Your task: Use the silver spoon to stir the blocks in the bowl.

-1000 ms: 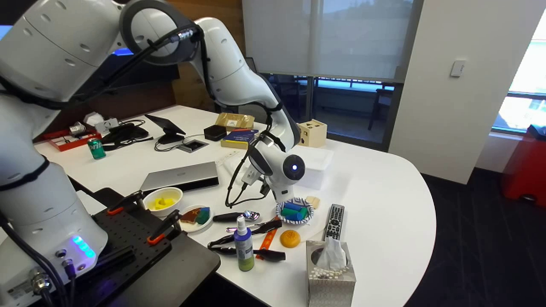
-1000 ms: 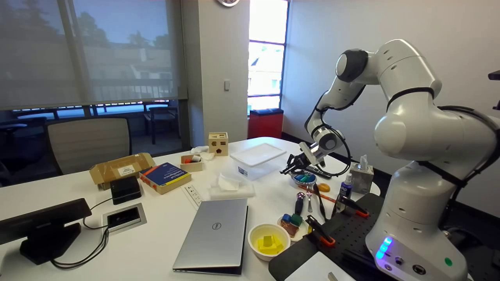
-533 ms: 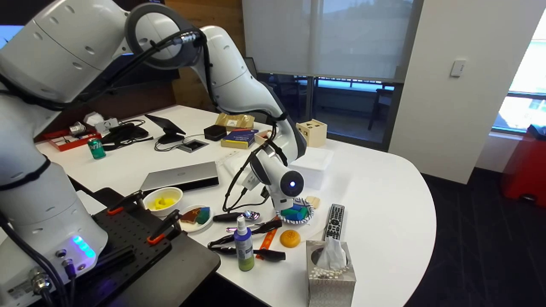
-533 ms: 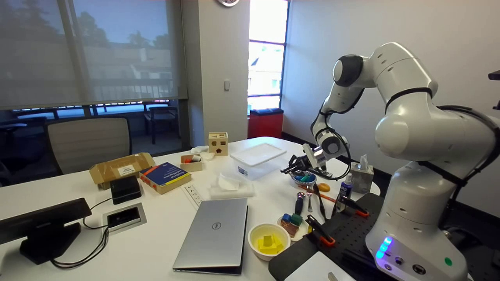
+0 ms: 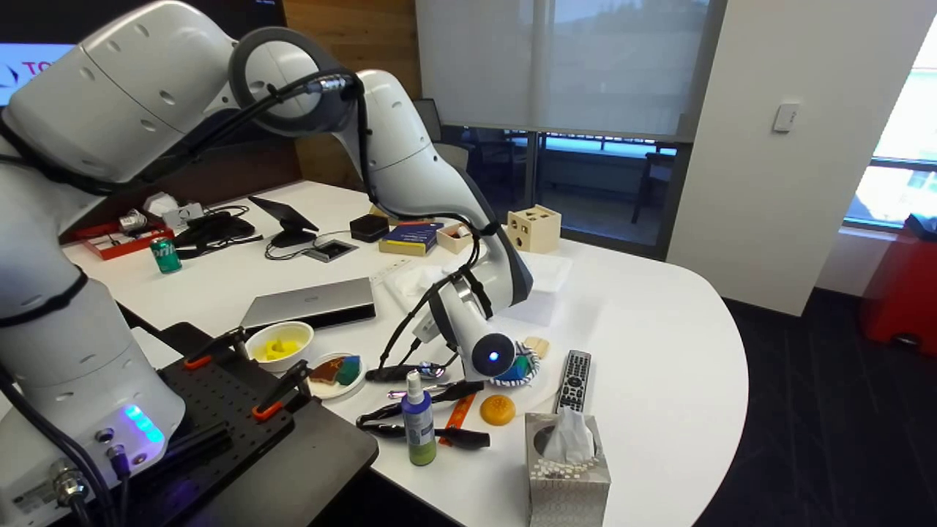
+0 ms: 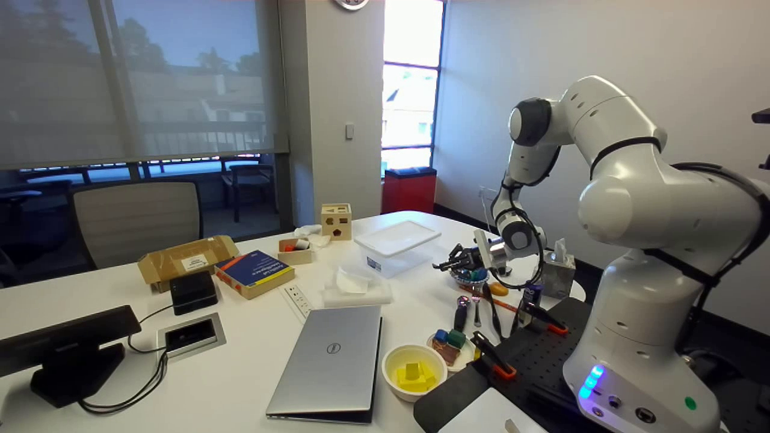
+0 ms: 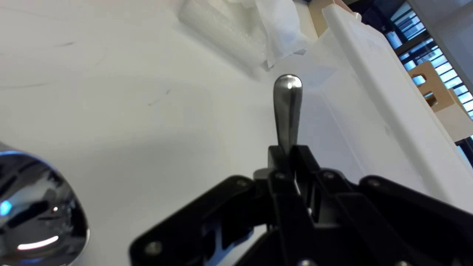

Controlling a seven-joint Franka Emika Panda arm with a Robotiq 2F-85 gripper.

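Note:
The bowl (image 5: 536,361) with a blue-and-white patterned rim stands on the table, partly hidden behind my wrist. It also shows in an exterior view (image 6: 472,282) below my gripper. Blue and green blocks (image 5: 518,368) lie in it. My gripper (image 7: 288,151) is shut on the silver spoon (image 7: 288,111), whose handle end sticks out past the fingertips in the wrist view. The spoon's head cannot be made out. In an exterior view my gripper (image 6: 446,265) is low over the bowl. A shiny rounded metal thing (image 7: 40,210) is cut off at the wrist view's left edge; I cannot tell what it is.
A lidded clear box (image 6: 397,243) and bubble wrap (image 6: 356,288) are beyond the bowl. A scoop (image 6: 462,310), a fork (image 6: 477,307), tongs (image 5: 439,433), a spray bottle (image 5: 419,424), an orange bun (image 5: 498,410) and a remote (image 5: 574,382) lie near it.
My wrist has moved lower and back toward the robot base. The wrist now covers more of the bowl in one exterior view. The bowl has not visibly moved.

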